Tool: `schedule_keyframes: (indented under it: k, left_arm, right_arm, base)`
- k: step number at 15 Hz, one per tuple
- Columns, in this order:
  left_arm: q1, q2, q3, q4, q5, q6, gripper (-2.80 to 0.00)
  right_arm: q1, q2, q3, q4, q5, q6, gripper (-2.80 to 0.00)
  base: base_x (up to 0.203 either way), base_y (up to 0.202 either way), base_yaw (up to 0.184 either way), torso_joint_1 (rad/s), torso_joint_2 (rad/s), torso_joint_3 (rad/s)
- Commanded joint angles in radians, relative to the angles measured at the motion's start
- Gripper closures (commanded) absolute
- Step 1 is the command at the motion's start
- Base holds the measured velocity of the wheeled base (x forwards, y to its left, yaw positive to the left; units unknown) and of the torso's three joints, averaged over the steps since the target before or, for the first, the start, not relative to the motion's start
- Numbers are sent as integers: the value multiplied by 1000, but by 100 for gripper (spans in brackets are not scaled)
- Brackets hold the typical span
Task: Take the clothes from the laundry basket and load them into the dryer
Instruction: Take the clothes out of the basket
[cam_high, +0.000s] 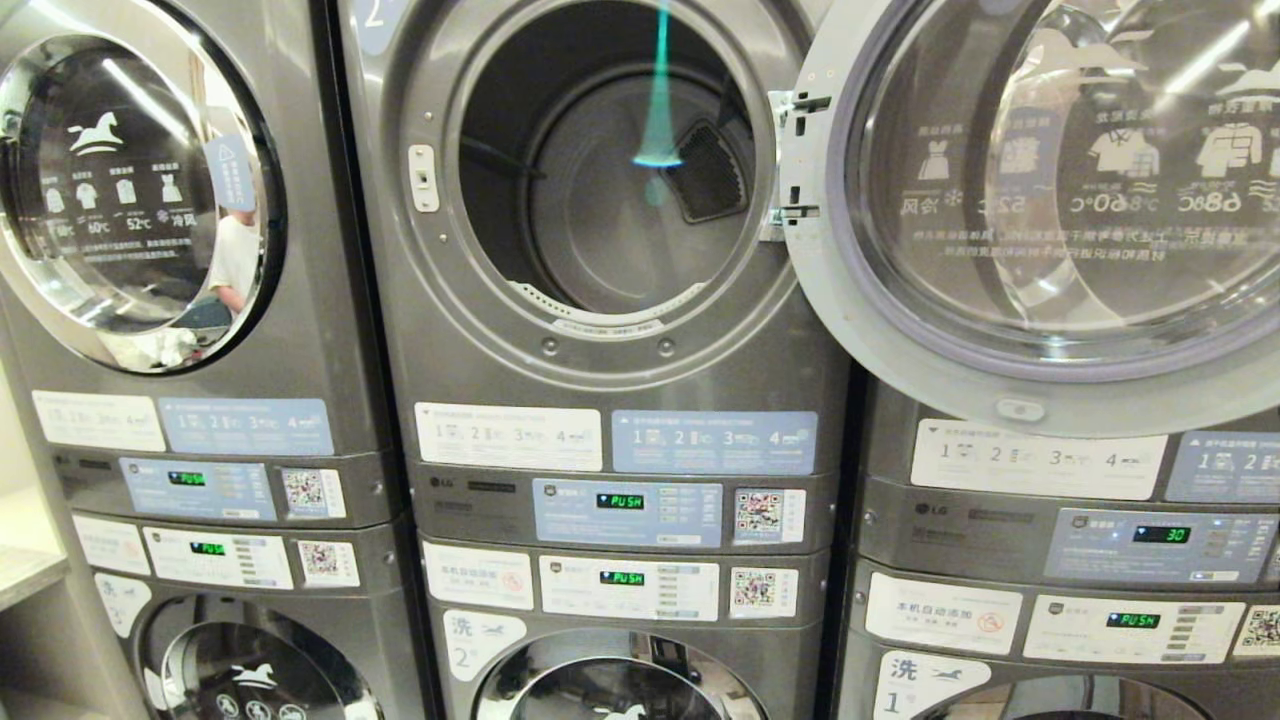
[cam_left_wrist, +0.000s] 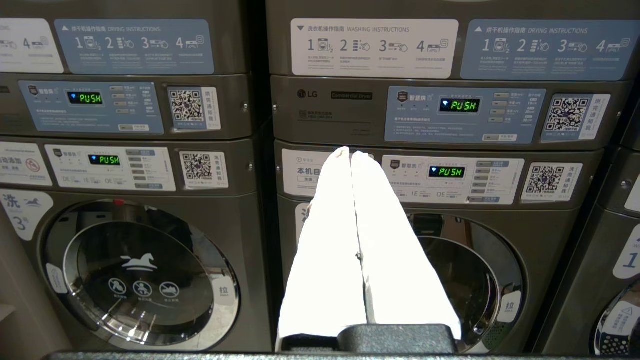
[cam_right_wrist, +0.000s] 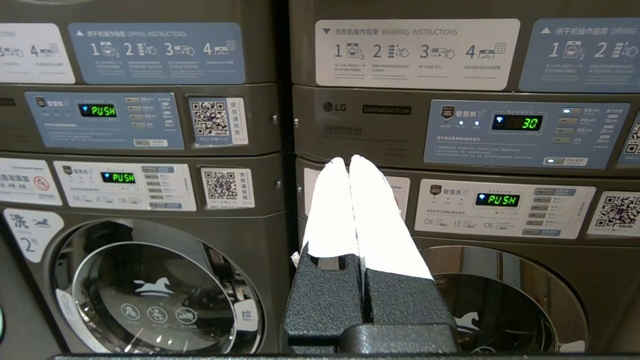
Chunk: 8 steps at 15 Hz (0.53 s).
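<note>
One dryer fills the middle of the head view, the upper unit of the grey stack numbered 2, and its drum is gaping and bare, with only a dark lint grille at the back. Its chrome-rimmed glass door swings wide to the right, the white printed text and temperatures reading mirrored through the glass. Below the opening sit the instruction labels, then the control panel glowing a green PUSH. No clothes or laundry basket appear in any view.

Out to the left, the neighbouring stack keeps its door closed, and a person is reflected in its glass. To the right, the stack numbered 1 shows 30 on its upper display.

Lower down, the left gripper hangs in front of stack 2's washer panels, white fingers pressed together and grasping nothing. The right gripper is just the same before stack 1's panels, clenched tight and empty.
</note>
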<state>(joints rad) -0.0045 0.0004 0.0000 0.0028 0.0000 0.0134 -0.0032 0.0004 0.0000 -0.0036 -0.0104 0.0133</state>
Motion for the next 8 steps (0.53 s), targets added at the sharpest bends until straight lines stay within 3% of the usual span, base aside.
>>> schedule_keyframes:
  k: [1, 8]
  left_arm:
    - [0, 0, 0, 0, 0, 0, 0]
    - [0, 0, 0, 0, 0, 0, 0]
  right_arm:
    - [0, -2, 0, -1, 0, 0, 0]
    - [0, -2, 0, 0, 0, 0, 0]
  base:
    - [0, 0, 0, -66, 115, 57]
    - [0, 0, 0, -58, 127, 67]
